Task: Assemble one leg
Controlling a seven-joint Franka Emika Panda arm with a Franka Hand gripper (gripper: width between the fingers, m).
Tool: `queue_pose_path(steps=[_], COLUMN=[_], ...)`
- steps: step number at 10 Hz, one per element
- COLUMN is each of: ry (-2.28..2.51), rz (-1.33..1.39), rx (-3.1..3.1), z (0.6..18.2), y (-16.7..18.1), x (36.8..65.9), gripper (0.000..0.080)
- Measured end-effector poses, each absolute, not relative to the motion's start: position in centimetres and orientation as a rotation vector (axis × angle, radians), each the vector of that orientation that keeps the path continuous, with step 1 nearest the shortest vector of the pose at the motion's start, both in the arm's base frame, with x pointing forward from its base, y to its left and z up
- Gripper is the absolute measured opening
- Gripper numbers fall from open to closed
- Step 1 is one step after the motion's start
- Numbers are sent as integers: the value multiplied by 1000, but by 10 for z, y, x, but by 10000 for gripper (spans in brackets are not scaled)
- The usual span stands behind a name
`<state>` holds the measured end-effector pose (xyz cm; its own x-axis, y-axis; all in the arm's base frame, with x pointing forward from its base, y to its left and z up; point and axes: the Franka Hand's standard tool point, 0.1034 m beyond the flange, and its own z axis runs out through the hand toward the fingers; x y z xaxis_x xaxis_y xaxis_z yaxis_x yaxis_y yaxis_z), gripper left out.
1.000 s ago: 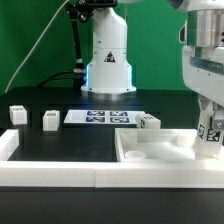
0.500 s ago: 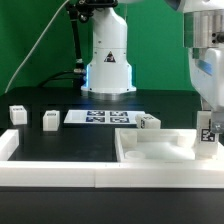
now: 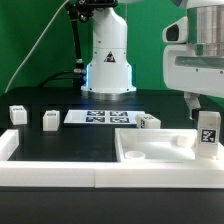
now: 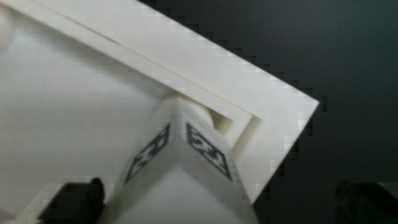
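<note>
A small white leg (image 3: 207,134) with a black-and-white tag stands upright in the near right corner of the large white square tray-like part (image 3: 150,152), at the exterior view's right. My gripper (image 3: 207,108) hangs just above the leg. In the wrist view the leg (image 4: 178,165) shows from above, by the tray's raised rim (image 4: 214,75). The gripper (image 4: 222,200) is open: its dark fingertips (image 4: 80,197) stand wide apart on either side of the leg without touching it.
Three more small tagged legs lie on the black table: two at the exterior view's left (image 3: 17,114) (image 3: 50,120) and one behind the tray (image 3: 150,122). The marker board (image 3: 100,118) lies in front of the arm's base. A white wall (image 3: 60,175) runs along the front edge.
The gripper has opened wider. The leg stays standing in the tray's corner.
</note>
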<state>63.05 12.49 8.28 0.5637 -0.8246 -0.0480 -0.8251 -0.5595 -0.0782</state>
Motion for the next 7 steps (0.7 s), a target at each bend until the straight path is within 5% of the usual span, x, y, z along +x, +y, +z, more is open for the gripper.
queue_pose_path(steps=[7], ry=[613], rz=[-38], rx=[-3021], z=[76], y=[125], x=[628], gripper=[649])
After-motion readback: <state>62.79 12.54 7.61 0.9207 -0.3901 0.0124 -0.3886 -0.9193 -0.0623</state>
